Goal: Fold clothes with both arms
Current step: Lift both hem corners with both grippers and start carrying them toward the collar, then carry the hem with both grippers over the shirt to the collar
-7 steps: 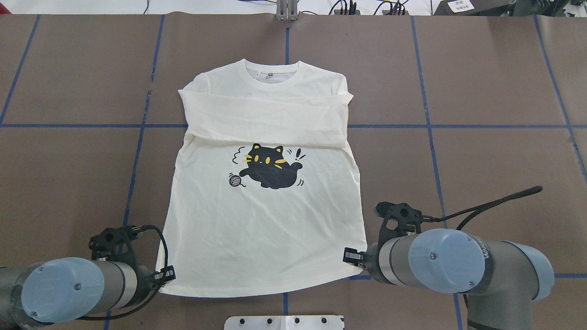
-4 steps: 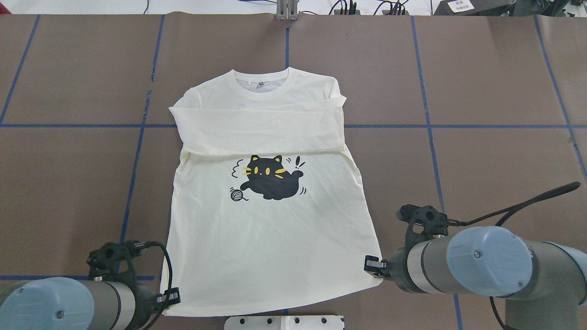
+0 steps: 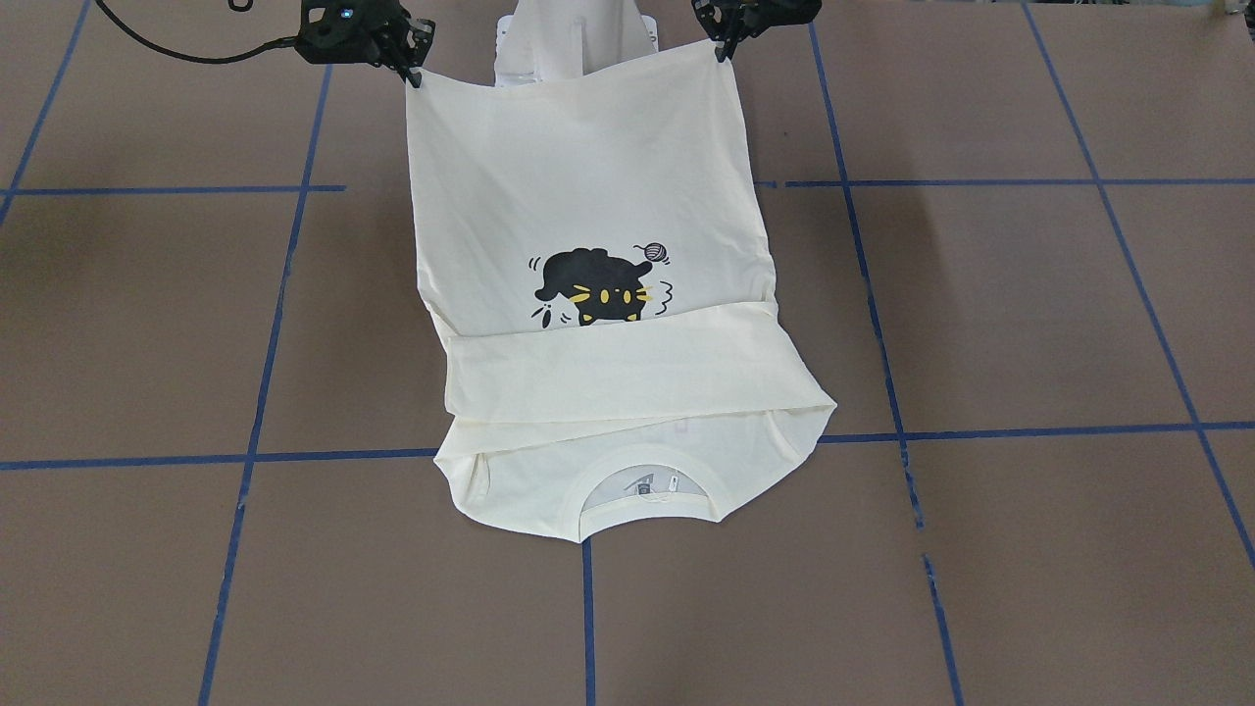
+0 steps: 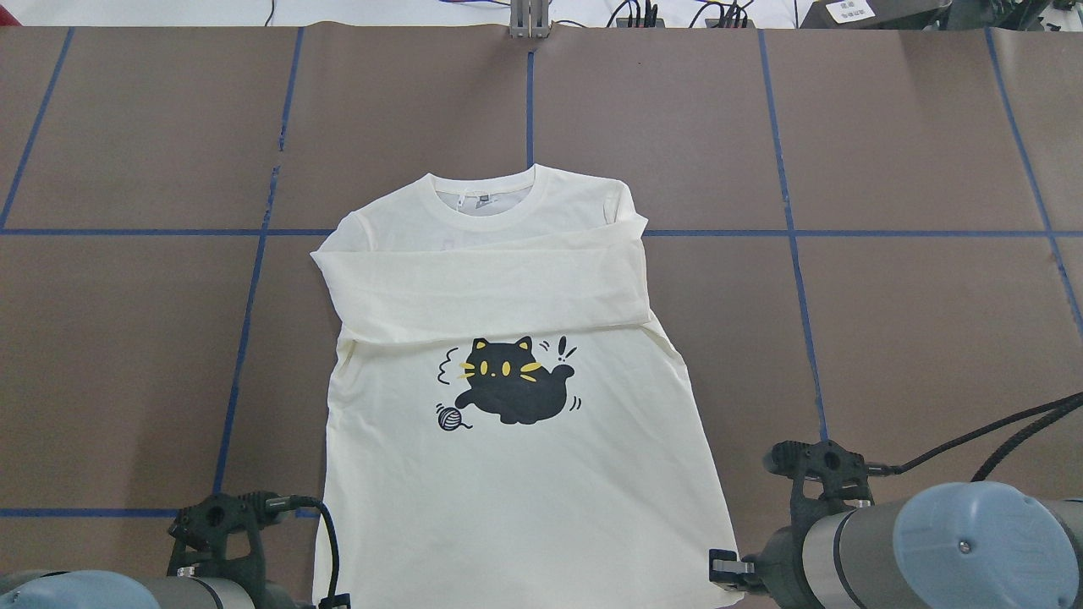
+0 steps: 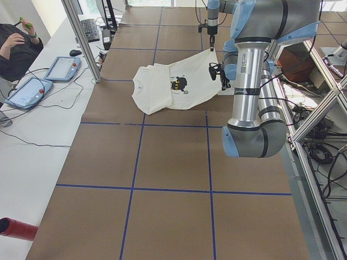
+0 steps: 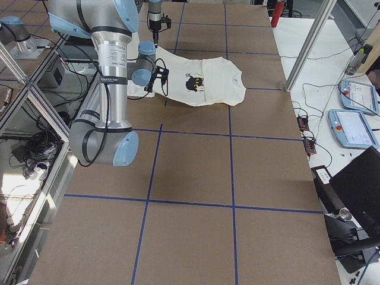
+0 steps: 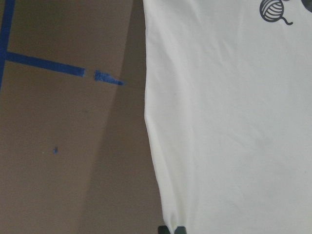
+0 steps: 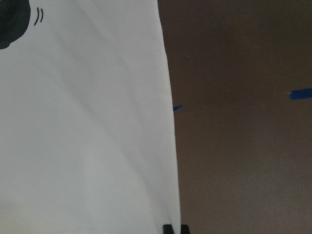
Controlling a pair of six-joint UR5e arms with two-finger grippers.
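Observation:
The cream T-shirt [image 4: 525, 499] lies print side up, black cat [image 4: 512, 389] showing, collar pointing away from me. Both sleeves [image 4: 482, 288] are folded across the chest. My left gripper [image 4: 326, 600] is shut on the left hem corner and my right gripper [image 4: 723, 568] is shut on the right hem corner. In the front-facing view the hem hangs raised and taut between the left gripper [image 3: 724, 47] and the right gripper [image 3: 412, 71], while the collar end of the shirt [image 3: 588, 176] rests on the table. Each wrist view shows dark fingertips [image 7: 171, 229] [image 8: 175, 228] pinching the cloth edge.
Brown table [image 4: 888, 169] marked with a blue tape grid. The white base plate [image 3: 578, 29] sits under the raised hem. Cables [image 4: 677, 13] run along the far edge. A person [image 5: 16, 46] and teach pendants [image 5: 62, 67] are on a side bench beyond the table.
Both arms have drawn back toward the robot's base with the hem corners held. The whole shirt has slid toward me, its collar coming nearer and the hem now covering the white base plate.

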